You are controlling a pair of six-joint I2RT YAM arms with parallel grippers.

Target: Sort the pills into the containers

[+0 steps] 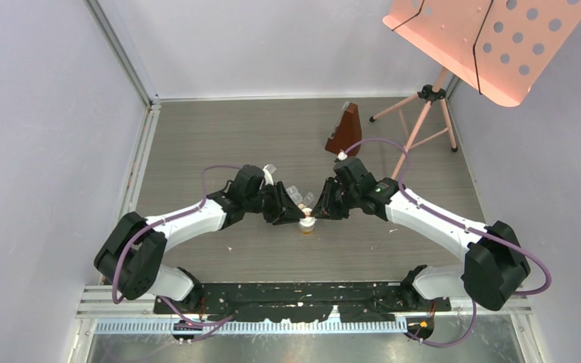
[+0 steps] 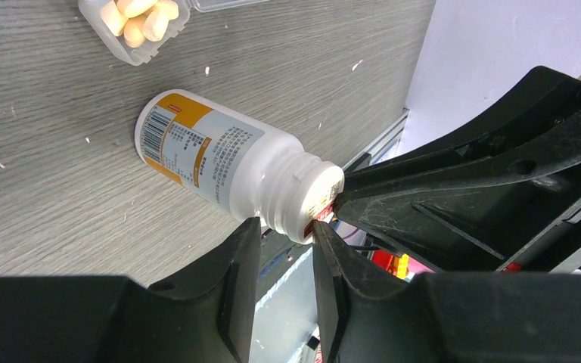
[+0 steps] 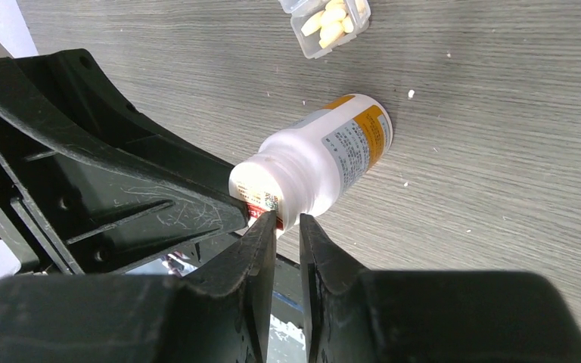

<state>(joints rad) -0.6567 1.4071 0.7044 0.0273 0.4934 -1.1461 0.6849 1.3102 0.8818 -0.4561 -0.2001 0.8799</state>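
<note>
The white pill bottle with an orange label (image 1: 306, 224) stands upright mid-table with its cap off and bare threads showing (image 2: 219, 162). My left gripper (image 2: 286, 227) is closing on its neck, one finger on each side. My right gripper (image 3: 286, 221) comes from the other side, nearly closed, and pinches the bottle's rim (image 3: 261, 198) by a red strip. Behind the bottle stands the clear container (image 2: 132, 49), one compartment open and holding several pale yellow pills (image 2: 140, 17). The container also shows in the right wrist view (image 3: 314, 47) and the top view (image 1: 295, 195).
A brown metronome (image 1: 344, 132) stands at the back of the table. A pink perforated music stand (image 1: 484, 45) on a tripod (image 1: 424, 113) is at the back right. Grey walls close in both sides.
</note>
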